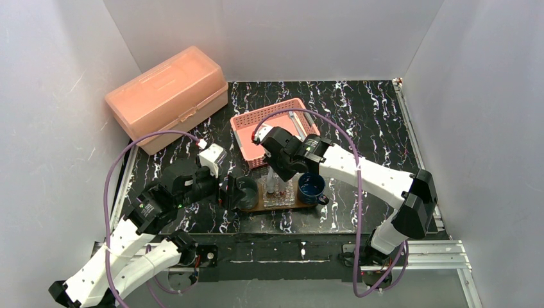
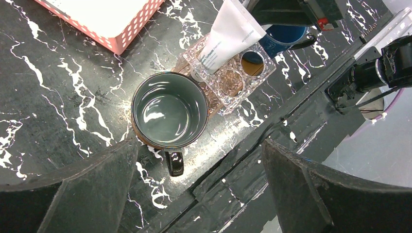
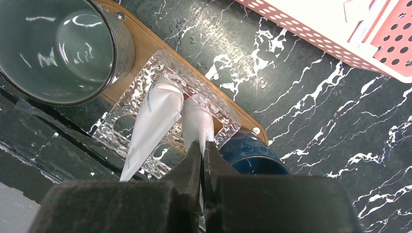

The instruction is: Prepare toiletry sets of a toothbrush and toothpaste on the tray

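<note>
The brown wooden tray [image 1: 287, 205] carries a grey mug [image 1: 247, 192], a clear glass holder [image 1: 280, 194] and a blue mug [image 1: 312, 187]. My right gripper [image 3: 203, 145] is shut on the flat end of a white toothpaste tube [image 3: 197, 121], whose lower end is in the holder [image 3: 133, 97]. A second tube [image 3: 150, 121] stands in the holder beside it. My left gripper [image 2: 199, 194] is open and empty, just short of the grey mug [image 2: 169, 110]. Thin white toothbrushes [image 1: 296, 122] lie in the pink basket.
The pink lattice basket [image 1: 247, 125] sits just behind the tray. A large pink lidded box [image 1: 168, 96] stands at the back left. White walls close in the black marbled table. A metal rail [image 1: 289, 251] runs along the near edge.
</note>
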`<action>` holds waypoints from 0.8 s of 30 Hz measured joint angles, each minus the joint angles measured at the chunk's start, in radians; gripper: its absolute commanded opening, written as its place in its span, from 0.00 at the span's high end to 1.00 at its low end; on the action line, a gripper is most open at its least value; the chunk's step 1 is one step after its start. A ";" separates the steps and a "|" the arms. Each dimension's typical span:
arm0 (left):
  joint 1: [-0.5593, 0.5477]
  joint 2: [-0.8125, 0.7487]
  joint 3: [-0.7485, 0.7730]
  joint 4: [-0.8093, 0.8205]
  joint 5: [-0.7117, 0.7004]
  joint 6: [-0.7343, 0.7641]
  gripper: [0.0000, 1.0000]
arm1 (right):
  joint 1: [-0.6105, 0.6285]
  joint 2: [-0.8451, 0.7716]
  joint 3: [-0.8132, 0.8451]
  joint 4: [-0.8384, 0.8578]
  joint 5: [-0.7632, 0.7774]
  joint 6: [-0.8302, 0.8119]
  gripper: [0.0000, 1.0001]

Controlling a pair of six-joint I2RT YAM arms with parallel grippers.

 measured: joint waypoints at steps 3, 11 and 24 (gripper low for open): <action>0.000 0.002 0.000 0.001 0.000 0.000 0.01 | 0.000 0.000 -0.002 0.006 0.000 0.006 0.84; 0.000 0.009 0.000 0.001 0.000 0.000 0.01 | 0.000 -0.001 -0.009 0.024 0.006 0.018 0.65; 0.000 0.014 0.000 0.001 0.000 0.000 0.01 | 0.000 -0.001 0.122 0.003 0.075 0.016 0.52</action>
